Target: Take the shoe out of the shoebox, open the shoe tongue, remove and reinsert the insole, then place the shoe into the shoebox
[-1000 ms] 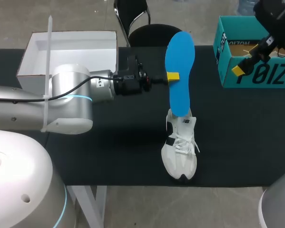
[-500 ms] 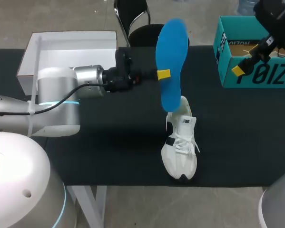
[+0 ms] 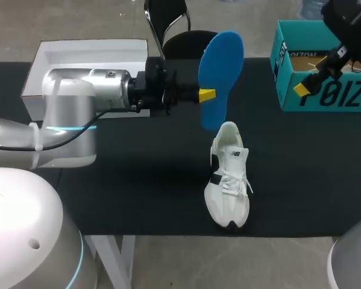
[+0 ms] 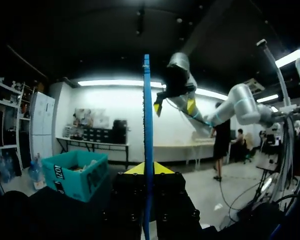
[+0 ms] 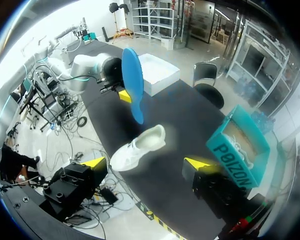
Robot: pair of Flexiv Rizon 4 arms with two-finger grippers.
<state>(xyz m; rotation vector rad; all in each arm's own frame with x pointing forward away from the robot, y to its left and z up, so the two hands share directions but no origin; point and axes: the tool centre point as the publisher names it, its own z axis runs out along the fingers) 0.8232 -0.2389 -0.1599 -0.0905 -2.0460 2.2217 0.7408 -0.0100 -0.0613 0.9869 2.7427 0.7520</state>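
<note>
A white sneaker (image 3: 228, 177) lies on the black table, toe toward the front edge; from the right wrist view the sneaker (image 5: 137, 147) shows below and ahead. My left gripper (image 3: 205, 94) is shut on the blue insole (image 3: 221, 72), which hangs in the air just behind the shoe's heel, clear of it. In the left wrist view the insole (image 4: 147, 125) stands edge-on between the yellow tips of that gripper (image 4: 148, 169). My right gripper (image 3: 313, 78) hovers open and holds nothing above the teal shoebox (image 3: 325, 99) at the back right. Its own view shows the fingertips (image 5: 94, 162) wide apart.
A white open box (image 3: 90, 60) sits at the back left, behind my left arm (image 3: 78, 114). The teal shoebox (image 5: 240, 145) stands near the table's right end. Bare black tabletop (image 3: 138, 180) lies left of the sneaker.
My left gripper raised the insole's lower end clear of the sneaker's heel, shifting it back and slightly left. The right arm stayed still.
</note>
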